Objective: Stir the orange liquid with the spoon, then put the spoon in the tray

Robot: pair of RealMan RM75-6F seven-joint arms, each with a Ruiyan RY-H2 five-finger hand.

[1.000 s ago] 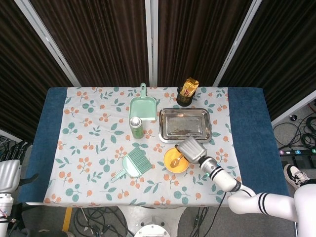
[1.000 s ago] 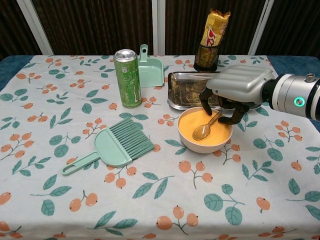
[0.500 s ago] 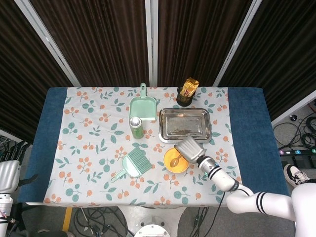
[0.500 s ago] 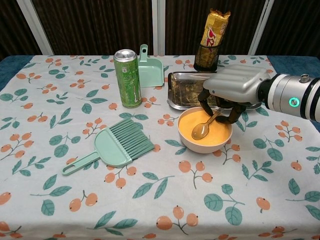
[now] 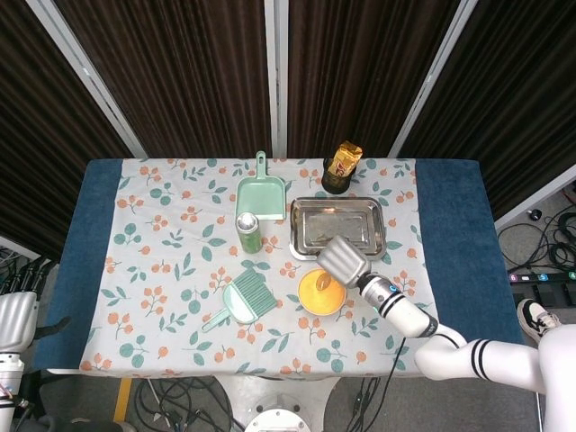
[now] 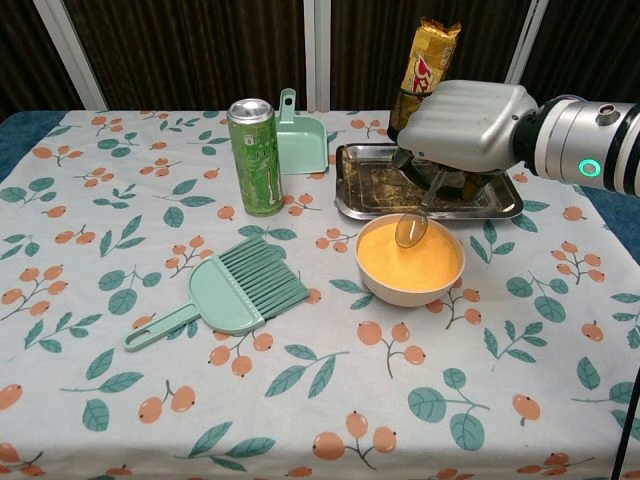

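— So, what do we see at our right hand (image 6: 468,125)?
— We grasp the spoon (image 6: 413,227), hanging bowl-down just above the orange liquid (image 6: 410,257) in the bowl (image 6: 400,292).
— And our left hand (image 5: 16,315)?
— It sits off the table's edge; it is open and empty.
— The tray (image 6: 505,206)?
— Just behind the bowl.

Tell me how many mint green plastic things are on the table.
2. The dustpan lies at the back, just behind the green can. The hand brush lies nearer the front, left of the bowl. Nothing suggests a hidden third.
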